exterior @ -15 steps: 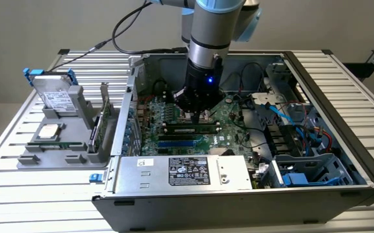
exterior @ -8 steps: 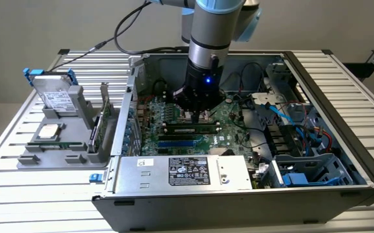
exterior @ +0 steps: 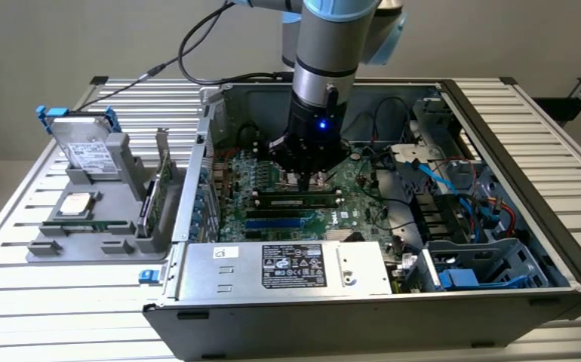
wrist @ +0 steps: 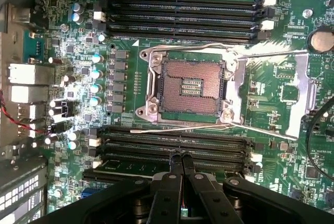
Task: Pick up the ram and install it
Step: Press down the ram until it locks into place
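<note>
Green and thin, the ram [exterior: 296, 200] lies seated edge-up in a black motherboard slot inside the open computer case [exterior: 562, 249], a long narrow stick bearing a row of dark chips. Directly above it hangs the gripper [exterior: 304, 179], its black jaws pressed together with nothing between them; in the wrist view the two slim fingertips [wrist: 176, 160] meet over the nearest slots. Beyond these slots sits the square silver-framed processor socket [wrist: 190, 87], its copper-toned contact field bare, with a second bank of parallel black slots [wrist: 182, 18] on its far side. At the near edge of the case lies a grey sheet-metal power supply [exterior: 285, 268] with a printed label. On the ribbed aluminium bench [exterior: 69, 317], at the exterior view's left, a grey holder [exterior: 94, 219] carries a metal drive with blue clips [exterior: 81, 143].
</note>
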Controlling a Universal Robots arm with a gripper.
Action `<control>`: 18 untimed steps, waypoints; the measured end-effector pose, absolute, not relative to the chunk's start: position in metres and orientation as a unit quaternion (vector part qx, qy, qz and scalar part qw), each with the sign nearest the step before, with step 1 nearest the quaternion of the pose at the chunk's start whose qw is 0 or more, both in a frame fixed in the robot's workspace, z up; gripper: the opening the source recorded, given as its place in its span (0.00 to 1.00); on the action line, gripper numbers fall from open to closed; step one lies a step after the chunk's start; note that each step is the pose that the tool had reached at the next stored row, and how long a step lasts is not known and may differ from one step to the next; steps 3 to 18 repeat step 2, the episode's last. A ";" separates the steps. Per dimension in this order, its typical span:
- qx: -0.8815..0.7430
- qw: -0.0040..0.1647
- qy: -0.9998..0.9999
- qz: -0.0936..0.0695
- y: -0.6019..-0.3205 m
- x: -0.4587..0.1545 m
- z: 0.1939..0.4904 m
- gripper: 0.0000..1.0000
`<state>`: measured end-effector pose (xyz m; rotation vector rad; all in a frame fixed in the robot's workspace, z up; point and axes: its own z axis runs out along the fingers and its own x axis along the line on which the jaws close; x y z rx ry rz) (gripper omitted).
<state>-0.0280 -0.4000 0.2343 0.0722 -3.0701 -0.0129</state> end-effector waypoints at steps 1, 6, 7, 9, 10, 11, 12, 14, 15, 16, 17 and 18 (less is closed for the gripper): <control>0.024 0.035 -0.999 -0.004 -0.400 -0.028 0.234 0.10; 0.024 0.035 -0.999 -0.004 -0.400 -0.028 0.234 0.10; 0.024 0.035 -0.999 -0.004 -0.400 -0.028 0.234 0.10; 0.024 0.035 -0.999 -0.004 -0.400 -0.028 0.234 0.10; 0.024 0.035 -0.999 -0.004 -0.400 -0.028 0.234 0.10; 0.024 0.035 -0.999 -0.004 -0.400 -0.028 0.234 0.10; 0.024 0.035 -0.999 -0.004 -0.400 -0.028 0.234 0.10; 0.024 0.035 -0.999 -0.004 -0.400 -0.028 0.234 0.10; 0.024 0.035 -0.999 -0.004 -0.400 -0.028 0.234 0.10; 0.024 0.035 -0.999 -0.004 -0.400 -0.028 0.234 0.10; 0.024 0.035 -0.999 -0.004 -0.400 -0.028 0.234 0.10; 0.024 0.035 -0.999 -0.004 -0.400 -0.028 0.234 0.10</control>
